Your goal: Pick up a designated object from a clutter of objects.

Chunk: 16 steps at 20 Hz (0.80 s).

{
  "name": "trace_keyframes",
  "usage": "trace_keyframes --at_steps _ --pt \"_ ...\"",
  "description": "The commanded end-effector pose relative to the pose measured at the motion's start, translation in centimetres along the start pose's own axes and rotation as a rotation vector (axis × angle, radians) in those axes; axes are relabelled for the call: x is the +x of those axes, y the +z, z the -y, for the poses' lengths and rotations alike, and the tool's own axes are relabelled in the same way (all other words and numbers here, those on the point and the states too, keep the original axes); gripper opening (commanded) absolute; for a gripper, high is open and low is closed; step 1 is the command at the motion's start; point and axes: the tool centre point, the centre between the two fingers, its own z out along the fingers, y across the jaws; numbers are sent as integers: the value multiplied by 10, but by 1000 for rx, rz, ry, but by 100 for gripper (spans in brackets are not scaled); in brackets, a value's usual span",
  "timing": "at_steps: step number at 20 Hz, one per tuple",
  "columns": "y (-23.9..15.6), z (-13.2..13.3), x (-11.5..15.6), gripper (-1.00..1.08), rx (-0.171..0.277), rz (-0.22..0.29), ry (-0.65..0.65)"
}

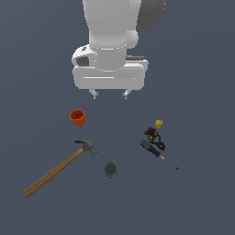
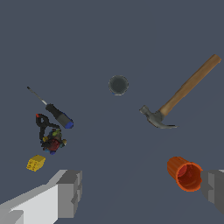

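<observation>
The designated object, a small dark grey round cup (image 1: 110,169) (image 2: 118,85), stands on the floor near the front of the clutter. My gripper (image 1: 110,95) (image 2: 142,192) hangs high above the floor, well behind the cup, open with nothing between its fingers (image 2: 70,192). The wooden-handled hammer (image 1: 57,167) (image 2: 181,94) lies to the exterior view's left of the cup. A small orange cup (image 1: 77,117) (image 2: 185,173) lies below the gripper, on the exterior view's left.
A blue-handled screwdriver (image 1: 157,153) (image 2: 52,109) lies to the exterior view's right of the grey cup. Beside it sits a tiny dark toy (image 1: 152,134) (image 2: 51,140) with a yellow piece (image 1: 159,123) (image 2: 36,163). The floor is plain dark grey.
</observation>
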Motion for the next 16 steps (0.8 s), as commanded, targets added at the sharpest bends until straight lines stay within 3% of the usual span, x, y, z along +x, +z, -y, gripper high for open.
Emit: trace_keyframes --at_steps 1,16 --pt "1 0 1 100 0 0 1" --pt "54 -1 49 100 4 7 24"
